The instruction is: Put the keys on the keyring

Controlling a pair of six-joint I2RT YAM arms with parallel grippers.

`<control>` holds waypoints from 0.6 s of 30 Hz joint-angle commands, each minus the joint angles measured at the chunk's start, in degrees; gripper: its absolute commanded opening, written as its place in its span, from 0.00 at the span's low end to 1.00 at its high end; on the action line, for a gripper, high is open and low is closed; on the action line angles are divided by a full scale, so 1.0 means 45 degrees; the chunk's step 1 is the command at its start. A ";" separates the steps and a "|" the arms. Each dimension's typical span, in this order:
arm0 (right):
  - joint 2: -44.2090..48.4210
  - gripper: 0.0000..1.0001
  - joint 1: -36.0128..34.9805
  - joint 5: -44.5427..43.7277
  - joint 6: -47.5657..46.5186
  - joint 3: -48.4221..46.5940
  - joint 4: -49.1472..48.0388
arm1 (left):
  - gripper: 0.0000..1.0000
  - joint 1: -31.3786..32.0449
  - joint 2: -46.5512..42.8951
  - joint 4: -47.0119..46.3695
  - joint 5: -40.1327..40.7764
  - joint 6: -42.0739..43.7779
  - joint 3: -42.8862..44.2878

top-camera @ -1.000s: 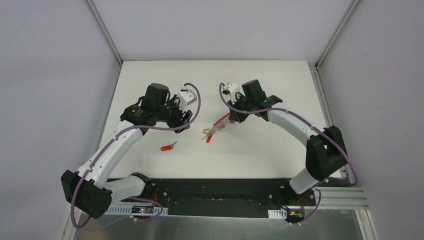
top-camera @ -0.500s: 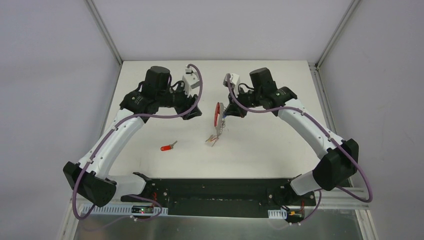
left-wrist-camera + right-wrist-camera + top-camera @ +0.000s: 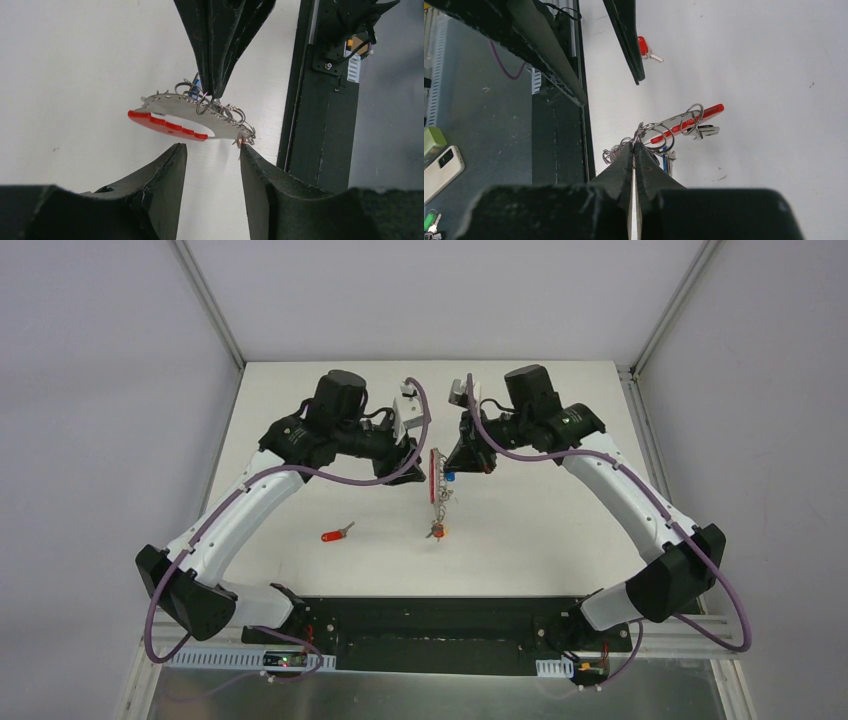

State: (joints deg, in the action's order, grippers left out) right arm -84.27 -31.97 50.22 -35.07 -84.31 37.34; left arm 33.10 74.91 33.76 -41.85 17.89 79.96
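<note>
Item: keyring (image 3: 436, 476), a red curved band backed by a grey metal plate, carrying a cluster of grey rings with a short string of rings and small coloured tags hanging from it. Location: lifted above the middle of the white table (image 3: 560, 540), band on edge as seen from the overhead view, lowest tags hanging over the table; whether they touch it cannot be told. Holder: right end effector (image 3: 450, 463), fingers pressed together on one of the rings at the band's edge, the wrist view showing no gap between them. Left end effector (image 3: 412, 464): jaws moderately parted, nothing between them, facing the keyring from the opposite side; in its wrist view the band hangs just beyond the two fingertips (image 3: 179, 150), one tip very near the band's ring end, contact not clear. Item: one key with a red plastic head and a silver blade (image 3: 337, 534), lying flat on the table, to the left of the keyring and nearer the arm bases, well apart from both end effectors.
</note>
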 commanded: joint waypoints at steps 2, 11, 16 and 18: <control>0.0356 0.00 0.0033 0.1387 -0.0093 -0.0889 0.0182 | 0.44 0.0412 0.0228 0.0585 -0.0824 0.1174 0.1186; 0.0361 0.00 0.0016 0.1918 0.0242 -0.0819 0.0016 | 0.41 0.0932 0.0442 0.0267 -0.0511 0.1445 0.1019; 0.0402 0.00 0.0040 0.2217 0.0435 -0.0556 -0.0179 | 0.39 0.1076 0.0585 0.0179 -0.0507 0.1825 0.0979; 0.0417 0.00 0.0050 0.2305 0.0468 -0.0462 -0.0245 | 0.39 0.1098 0.0663 0.0155 -0.0507 0.1949 0.0999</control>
State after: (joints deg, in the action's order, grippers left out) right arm -84.27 -31.97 56.12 -33.65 -85.82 38.24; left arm 37.21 77.28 35.44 -43.16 23.75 83.81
